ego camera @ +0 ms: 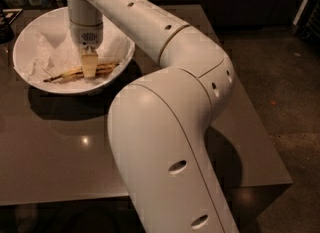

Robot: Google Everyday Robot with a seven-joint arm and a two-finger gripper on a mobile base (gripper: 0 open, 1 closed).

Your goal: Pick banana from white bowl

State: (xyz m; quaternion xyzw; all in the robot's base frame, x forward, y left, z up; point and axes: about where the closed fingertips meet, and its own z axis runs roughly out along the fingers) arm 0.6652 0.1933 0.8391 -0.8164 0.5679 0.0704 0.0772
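Note:
The white bowl stands at the table's far left, lined with crumpled white paper. The yellow banana with brown streaks lies across the bowl's near half, its thin dark stem pointing left. My gripper hangs straight down from the wrist into the bowl, right at the banana's middle. It covers that part of the fruit. The banana still rests on the paper.
My big white arm crosses the dark glossy table from the front right and hides much of it. The table's right edge drops to a dark floor. Dark objects sit at the far left, beside the bowl.

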